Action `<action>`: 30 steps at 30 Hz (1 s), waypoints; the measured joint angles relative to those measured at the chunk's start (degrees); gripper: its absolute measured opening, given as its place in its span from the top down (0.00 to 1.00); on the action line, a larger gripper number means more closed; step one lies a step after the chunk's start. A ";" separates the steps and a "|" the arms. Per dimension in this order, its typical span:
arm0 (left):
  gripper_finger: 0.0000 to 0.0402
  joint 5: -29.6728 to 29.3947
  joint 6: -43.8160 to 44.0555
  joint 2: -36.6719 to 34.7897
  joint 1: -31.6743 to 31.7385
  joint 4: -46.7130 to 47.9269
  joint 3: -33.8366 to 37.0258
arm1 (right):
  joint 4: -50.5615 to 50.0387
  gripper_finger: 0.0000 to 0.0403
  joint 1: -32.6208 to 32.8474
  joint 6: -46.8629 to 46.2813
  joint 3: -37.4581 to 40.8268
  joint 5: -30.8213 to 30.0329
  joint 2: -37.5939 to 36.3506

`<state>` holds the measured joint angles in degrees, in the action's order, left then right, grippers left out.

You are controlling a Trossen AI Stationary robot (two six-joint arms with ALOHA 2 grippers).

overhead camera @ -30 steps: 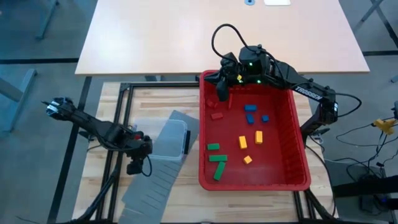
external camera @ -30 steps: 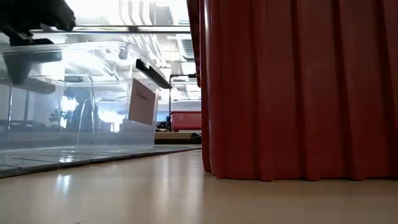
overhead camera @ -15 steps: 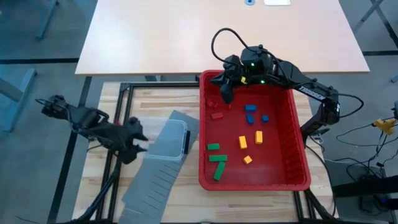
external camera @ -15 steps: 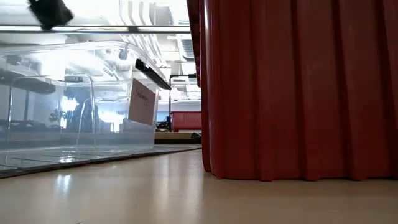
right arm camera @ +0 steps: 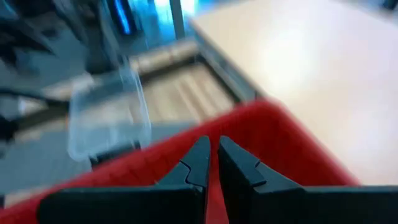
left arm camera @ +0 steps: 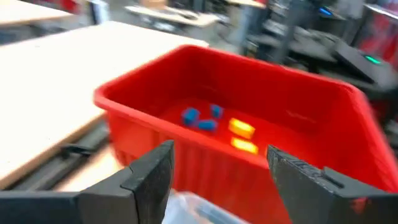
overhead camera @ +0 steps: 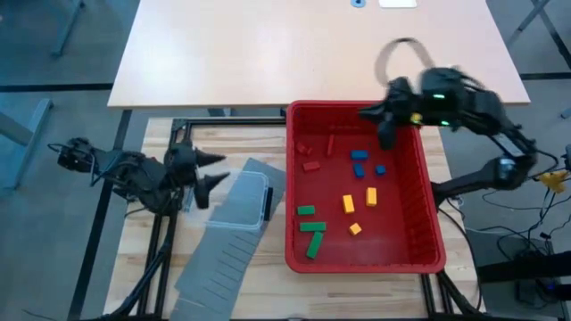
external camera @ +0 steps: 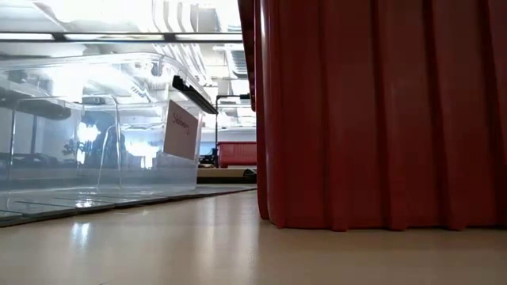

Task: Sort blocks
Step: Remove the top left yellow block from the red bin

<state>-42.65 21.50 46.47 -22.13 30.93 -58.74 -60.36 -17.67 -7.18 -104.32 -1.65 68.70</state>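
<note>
Blocks [overhead camera: 348, 204] seen overhead, hidden low view

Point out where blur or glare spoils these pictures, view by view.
High view: right gripper smeared by motion above the red bin. Both wrist views: blurred throughout, blocks just colored blobs in the left one. Low view: sharp, but bright glare through the clear tub.

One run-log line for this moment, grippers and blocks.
left gripper: open, empty, beside clear tub | right gripper: shut, empty, over red bin | blocks: all in bin
</note>
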 joint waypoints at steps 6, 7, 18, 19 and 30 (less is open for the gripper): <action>0.46 -1.81 1.22 2.75 5.95 -6.91 0.28 | 14.62 0.97 0.00 -0.96 17.13 4.20 -14.03; 0.47 -1.25 0.63 3.57 6.87 -8.37 0.30 | 16.68 0.97 0.00 -2.29 20.97 4.67 -16.10; 0.50 12.47 0.13 12.12 15.29 -19.29 0.37 | 22.08 0.97 0.01 -15.93 49.80 10.51 -26.20; 0.50 13.25 0.51 12.71 15.44 -19.97 0.37 | 21.92 0.97 0.01 -15.92 50.70 11.10 -26.37; 0.49 14.87 1.64 16.11 15.50 -21.26 0.37 | 11.68 0.97 0.00 -22.95 56.98 12.20 -23.38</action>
<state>-27.78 23.14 62.58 -6.63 9.66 -58.37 -48.68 -17.67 -30.14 -47.34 10.55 45.32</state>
